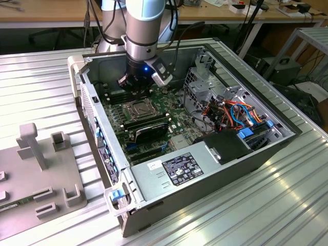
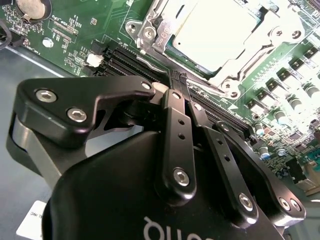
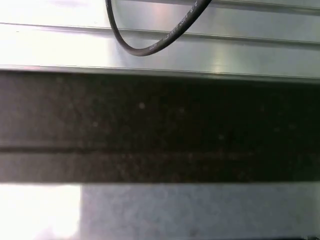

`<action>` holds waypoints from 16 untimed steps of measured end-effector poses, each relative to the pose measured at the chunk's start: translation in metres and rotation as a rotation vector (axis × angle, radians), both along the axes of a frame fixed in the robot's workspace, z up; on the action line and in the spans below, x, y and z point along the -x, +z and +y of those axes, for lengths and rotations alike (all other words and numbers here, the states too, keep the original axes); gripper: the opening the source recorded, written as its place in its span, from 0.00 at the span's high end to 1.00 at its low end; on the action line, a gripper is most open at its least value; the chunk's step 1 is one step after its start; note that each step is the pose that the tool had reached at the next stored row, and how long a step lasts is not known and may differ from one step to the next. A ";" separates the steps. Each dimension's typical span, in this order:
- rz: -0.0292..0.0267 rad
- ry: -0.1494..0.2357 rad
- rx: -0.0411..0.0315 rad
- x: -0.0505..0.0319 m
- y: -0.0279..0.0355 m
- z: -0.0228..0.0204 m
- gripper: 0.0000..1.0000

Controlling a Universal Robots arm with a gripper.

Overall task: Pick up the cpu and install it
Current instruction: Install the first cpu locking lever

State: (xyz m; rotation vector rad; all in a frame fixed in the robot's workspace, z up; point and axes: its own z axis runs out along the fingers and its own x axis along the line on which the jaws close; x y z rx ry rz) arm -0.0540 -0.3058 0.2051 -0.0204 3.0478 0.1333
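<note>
The cpu, a flat square chip with a pale silver top, lies in the socket on the green motherboard, and the socket's metal frame surrounds it. In the exterior view the cpu sits mid-board inside the open computer case. My gripper hovers just beside the socket, over the black memory slots, with its black fingers pressed together and nothing between them. The exterior view places the gripper low in the case, just behind the socket.
Memory sticks lie in front of the socket. A power supply and a tangle of coloured cables fill the case toward the exterior view's right. A grey fixture plate lies outside at the left. A black cable loops over ribbed aluminium.
</note>
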 end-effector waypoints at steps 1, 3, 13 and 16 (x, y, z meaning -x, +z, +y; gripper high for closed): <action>0.0000 0.000 0.0004 0.0000 -0.0007 0.0000 0.89; 0.0000 0.000 0.0010 0.0000 -0.0020 0.0000 0.89; -0.0001 0.000 0.0008 0.0000 -0.0025 -0.0005 0.89; -0.0002 0.000 0.0008 0.0000 -0.0025 -0.0020 0.89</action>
